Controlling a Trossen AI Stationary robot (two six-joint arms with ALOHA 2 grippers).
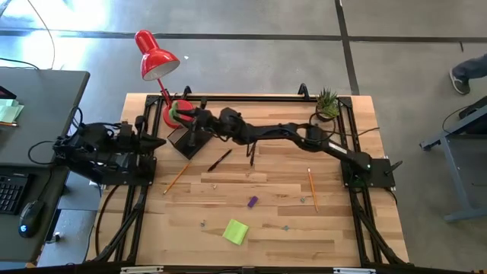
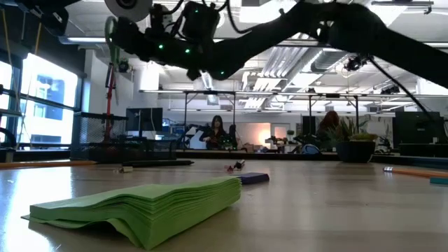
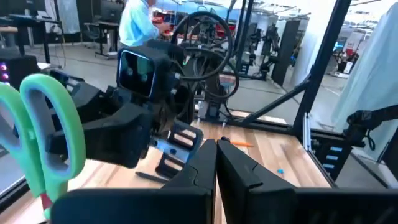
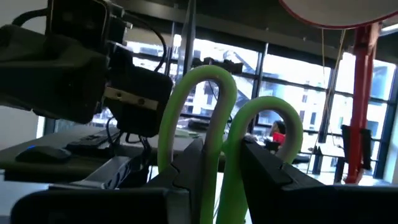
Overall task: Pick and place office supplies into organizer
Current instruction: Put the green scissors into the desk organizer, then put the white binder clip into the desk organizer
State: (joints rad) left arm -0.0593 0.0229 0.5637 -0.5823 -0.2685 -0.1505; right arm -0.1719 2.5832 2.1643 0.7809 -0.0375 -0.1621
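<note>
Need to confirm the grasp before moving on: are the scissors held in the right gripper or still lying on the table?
Held. The right gripper's fingers clamp the green-handled scissors, lifted above the organizer.

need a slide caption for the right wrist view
Right pincer gripping green scissors by the handles, red lamp behind.

Scissors [image 1: 181,110] above organizer [image 1: 185,138], table's rear-left.
</note>
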